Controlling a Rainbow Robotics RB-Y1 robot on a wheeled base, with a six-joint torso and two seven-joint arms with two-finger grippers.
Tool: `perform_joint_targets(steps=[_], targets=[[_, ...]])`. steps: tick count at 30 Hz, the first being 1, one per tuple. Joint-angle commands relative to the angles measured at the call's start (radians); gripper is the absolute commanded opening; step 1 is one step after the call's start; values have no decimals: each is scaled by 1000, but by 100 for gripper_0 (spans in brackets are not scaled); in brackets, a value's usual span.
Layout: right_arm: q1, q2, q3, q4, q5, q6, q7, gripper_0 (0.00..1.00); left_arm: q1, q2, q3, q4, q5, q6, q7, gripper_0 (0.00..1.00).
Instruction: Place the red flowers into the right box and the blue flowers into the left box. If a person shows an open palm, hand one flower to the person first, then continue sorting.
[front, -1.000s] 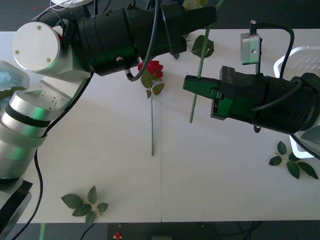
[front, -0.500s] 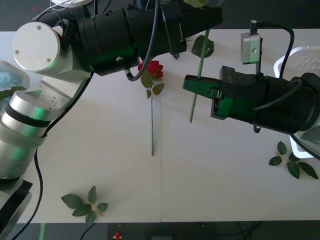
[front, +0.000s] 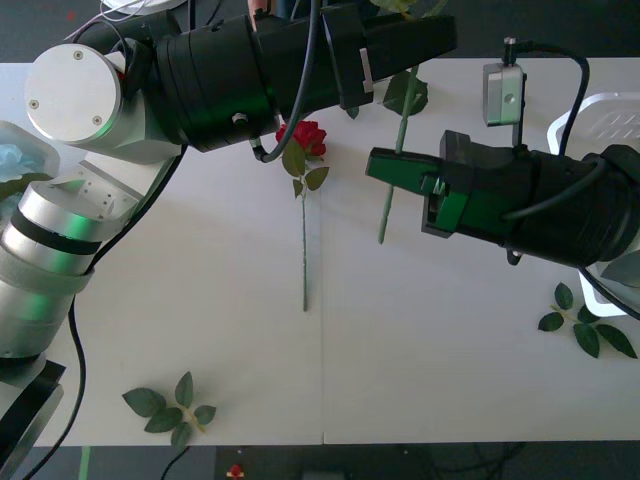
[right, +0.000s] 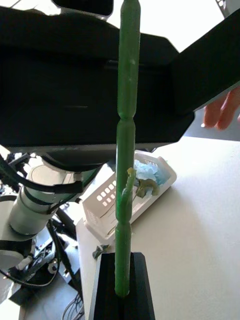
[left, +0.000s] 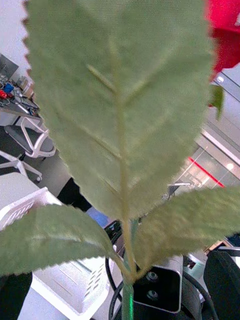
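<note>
Stem (front: 383, 215) and right gripper (front: 385, 170) are what the coming move turns on: the black fingers are pinched shut on the stem near its lower end, and its long axis runs up and away from them, across the table (front: 450, 380) toward the far edge, where its head passes behind the left arm and we cannot see the bloom. It is a thick, knobbed green stem with a small pale leaf (front: 405, 95) stub partway up, so we cannot say from here whether it is a red or a blue flower. The right box (front: 590, 105) lies just behind the right arm, on its own side; the left box (right: 107, 210) sits well off past the left arm, with a blue flower (right: 150, 172) already in it. The left gripper (front: 430, 38) reaches over the far edge, and is the nearer of the two to a hand (right: 222, 110) whose fingertips show beyond it. Close before its camera are a big serrated leaf (left: 120, 100) and a red bloom (left: 225, 40); we cannot tell whether that gripper is clamped on this flower. One rose (front: 303, 137) lies flat on the table between the arms, bloom far, stem pointing back toward us. We judge a hand-over comes first, then the box
</note>
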Motion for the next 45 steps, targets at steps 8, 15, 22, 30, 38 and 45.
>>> perform_joint_targets(steps=[8,15,22,30,38,45], targets=[[36,26,-193,2,74,-153,26,0,-12,27,-11,-19,12,-11,-51,100],[-22,57,-245,123,150,-163,35,0,-12,27,-11,-19,12,-11,-51,100],[-185,143,-237,282,345,-140,37,0,-12,27,-11,-19,12,-11,-51,100],[-347,255,-199,443,520,-151,35,0,-12,27,-11,-19,12,-11,-51,100],[-444,344,-113,535,595,-231,37,0,-12,27,-11,-19,12,-11,-51,100],[-490,388,-4,572,597,-375,41,0,-12,27,-11,-19,12,-11,-51,100]])
